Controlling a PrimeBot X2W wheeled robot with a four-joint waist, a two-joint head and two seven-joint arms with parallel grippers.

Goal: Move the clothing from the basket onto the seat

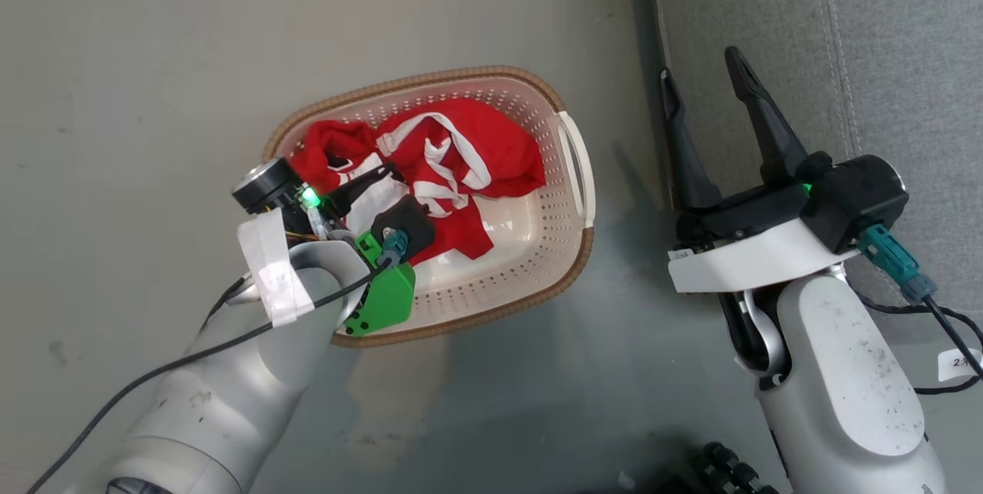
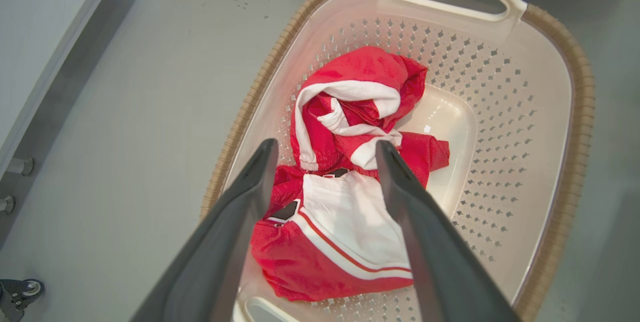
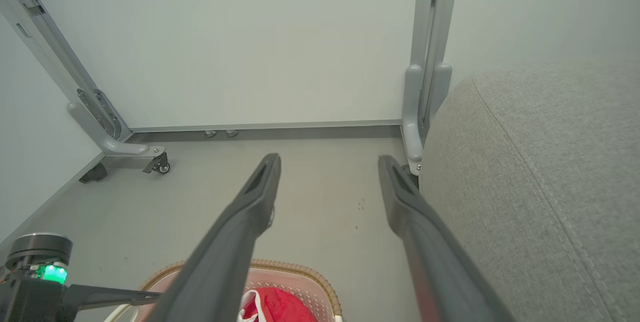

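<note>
The cream basket [image 1: 570, 248] with a brown rim stands on the grey floor. In it lies the red clothing [image 1: 476, 148] with white stripes. One bunched piece [image 2: 360, 76] is toward the far handle, and a larger piece with a white panel [image 2: 345, 217] is nearer. My left gripper [image 1: 384, 175] hangs open just above the clothing, its fingers astride the white panel [image 2: 326, 145] and holding nothing. Further right, my right gripper [image 1: 700, 65] stands open and empty by the edge of the grey seat [image 1: 883, 56]. In the right wrist view [image 3: 328, 161] it points at the wall, with the seat [image 3: 540, 172] at its right.
White partition panels on grey wheeled feet [image 3: 125, 149] stand beyond the basket, with an upright post [image 3: 425, 86] against the seat's corner. A castor [image 2: 20, 292] sits on the floor to the basket's left. Bare floor surrounds the basket [image 3: 310, 267].
</note>
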